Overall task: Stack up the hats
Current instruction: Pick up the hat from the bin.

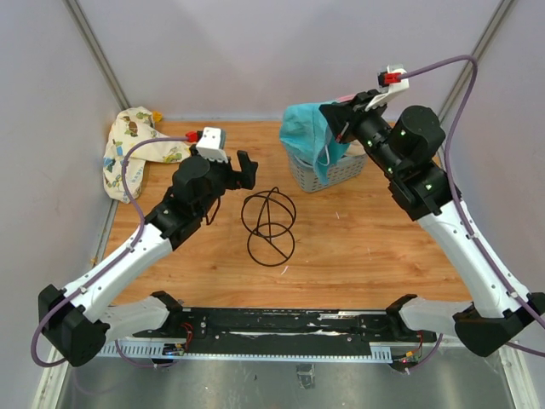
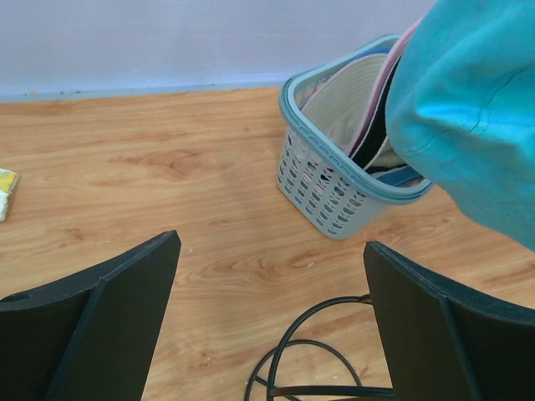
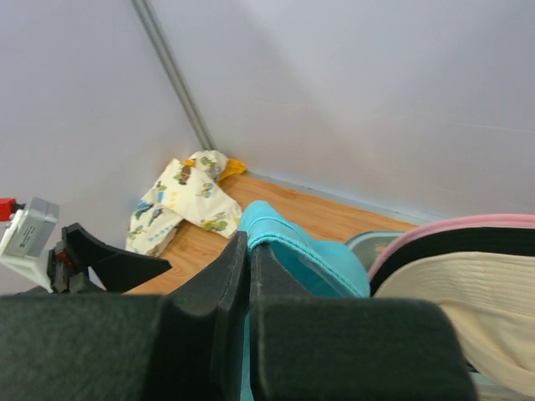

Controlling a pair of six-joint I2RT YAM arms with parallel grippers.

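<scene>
My right gripper [image 1: 338, 122] is shut on the brim of a teal-blue hat [image 1: 308, 136], which hangs above the grey-green basket [image 1: 328, 175] at the back. In the right wrist view the teal-blue hat [image 3: 309, 255] is pinched between the closed fingers [image 3: 234, 276]. Pink, black and cream hats [image 3: 468, 276] stand on edge in the basket [image 2: 334, 196]. A cream patterned hat [image 1: 128, 149] lies in the far left corner. My left gripper [image 1: 238, 168] is open above the table, left of the basket, with nothing between its fingers [image 2: 109, 309].
A black wire stand [image 1: 268, 223] made of loops sits mid-table, just below and right of my left gripper. Grey walls and metal posts close in the back and sides of the wooden table [image 1: 366, 247].
</scene>
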